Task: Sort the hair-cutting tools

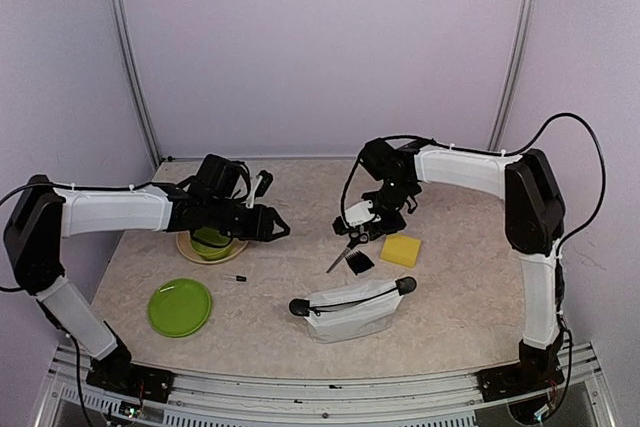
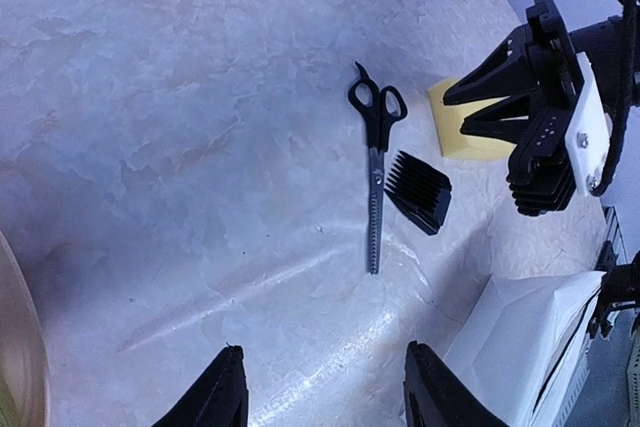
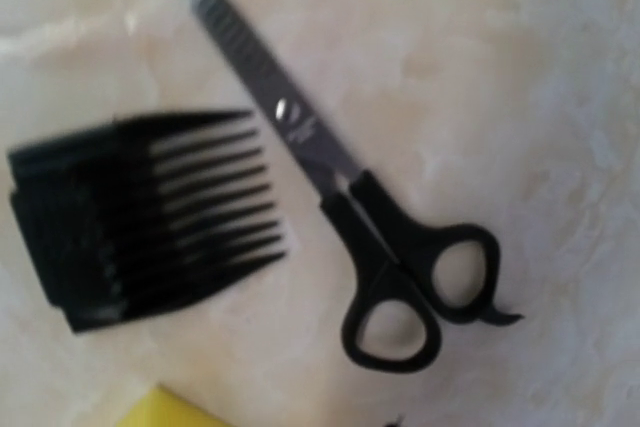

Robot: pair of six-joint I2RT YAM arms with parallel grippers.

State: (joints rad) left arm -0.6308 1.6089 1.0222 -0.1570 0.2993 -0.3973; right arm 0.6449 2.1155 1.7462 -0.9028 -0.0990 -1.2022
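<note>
1. Nearest lay a flat green plate [image 1: 180, 307], round and glossy, on the marbled beige table [image 1: 460, 287].
2. Behind it a green bowl [image 1: 212, 243] sat in a tan dish [image 1: 188, 250]. The left claw [image 1: 282, 229] hung just to the bowl's right, its jaws apart and holding nothing.
3. A small clear tube with a black cap [image 1: 236, 278] lay alone between the plate and the pouch. It looked very light and hard to pinch off a flat top, so it was probably best taken across its middle.
4. A white zip pouch [image 1: 350, 309] with black ends lay near the front edge, soft and slack.
5. The scissors [image 3: 350, 217] lay shut and flat mid-table, with one toothed steel blade and black plastic loops. They looked stiff, light and slippery along the blade. The surest hold seemed to be the narrow neck where the handles met the steel.
6. A black comb guard [image 3: 140, 217] lay just beside the blade and seemed not to touch it. It was ribbed, hollow-looking plastic, likely light enough to skid, so it was best gripped across its solid back.
7. The right claw [image 2: 454, 117] hovered over the scissor handles, its jaws parted a little and empty.
8. A yellow sponge [image 1: 401, 249], a soft square block, sat just right of the guard.
</note>
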